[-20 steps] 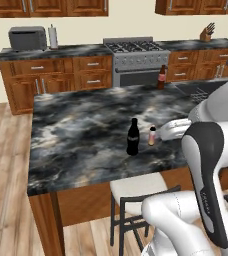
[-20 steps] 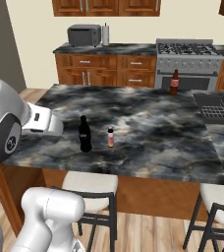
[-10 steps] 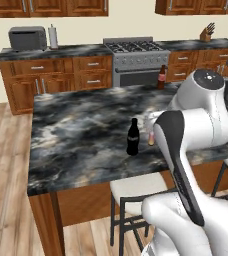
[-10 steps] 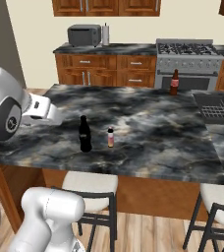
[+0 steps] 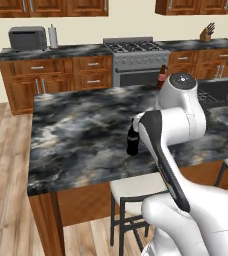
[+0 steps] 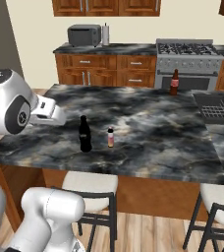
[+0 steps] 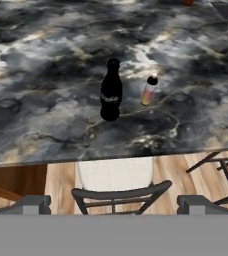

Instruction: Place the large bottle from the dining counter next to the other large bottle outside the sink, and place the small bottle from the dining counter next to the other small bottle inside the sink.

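The pincer (image 7: pixel 114 204) is hanging in the air with its two dark tips spread wide apart, and it is pinching nothing. It is looking down at a stool with a pale seat (image 7: pixel 115 174), which is sitting under the near edge of the desk (image 7: pixel 41 65). In the right base view the white hand is floating over the left end of the desk, well apart from the bottles.

The black bottle (image 7: pixel 110 91) is standing up straight on the marbled desk top, close to the near edge. The tiny pinkish-orange bottle (image 7: pixel 149 90) with a dark cap is standing just beside it, not touching (it is much shorter than the black one). In the left base view the black bottle (image 5: pixel 132 139) is peeking out from behind the white arm.

Far across the desk, the brown bottle with a red label (image 6: pixel 174 82) is standing up near the back edge. The black sink (image 6: pixel 217 106) with its metal grid rack is sitting to the right of it. Behind everything, a grey stove (image 6: pixel 188 64), a toaster oven (image 6: pixel 84 35) and a paper towel roll (image 6: pixel 105 35) are waiting along the wall.
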Controlling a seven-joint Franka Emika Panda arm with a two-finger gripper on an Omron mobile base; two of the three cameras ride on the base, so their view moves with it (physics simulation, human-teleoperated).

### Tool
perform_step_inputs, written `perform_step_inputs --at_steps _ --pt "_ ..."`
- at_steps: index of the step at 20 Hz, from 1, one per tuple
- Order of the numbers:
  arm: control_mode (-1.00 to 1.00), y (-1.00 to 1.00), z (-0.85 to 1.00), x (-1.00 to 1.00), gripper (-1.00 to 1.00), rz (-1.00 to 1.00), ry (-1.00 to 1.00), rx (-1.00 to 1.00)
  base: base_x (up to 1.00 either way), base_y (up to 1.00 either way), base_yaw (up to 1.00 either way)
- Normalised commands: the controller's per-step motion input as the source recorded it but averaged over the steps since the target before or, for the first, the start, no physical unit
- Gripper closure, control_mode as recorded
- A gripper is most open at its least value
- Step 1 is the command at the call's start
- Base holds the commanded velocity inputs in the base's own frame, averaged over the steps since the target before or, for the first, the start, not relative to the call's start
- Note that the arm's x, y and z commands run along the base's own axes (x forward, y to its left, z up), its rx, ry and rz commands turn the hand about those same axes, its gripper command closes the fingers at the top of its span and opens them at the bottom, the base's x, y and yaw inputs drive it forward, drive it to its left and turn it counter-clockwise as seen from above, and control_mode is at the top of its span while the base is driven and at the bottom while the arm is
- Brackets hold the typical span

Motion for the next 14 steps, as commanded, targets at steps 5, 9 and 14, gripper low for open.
perform_step_inputs --at_steps 5,9,14 --pt "-1.00 0.00 -0.26 0.29 -1.00 -0.04 0.00 0.00 0.00 0.00 0.00" --pt "-1.00 0.00 -0.25 0.29 -1.00 -0.03 0.00 0.00 0.00 0.00 0.00" --pt "-1.00 0.01 -0.13 0.42 -1.00 -0.02 0.00 -0.01 0.00 0.00 0.00"
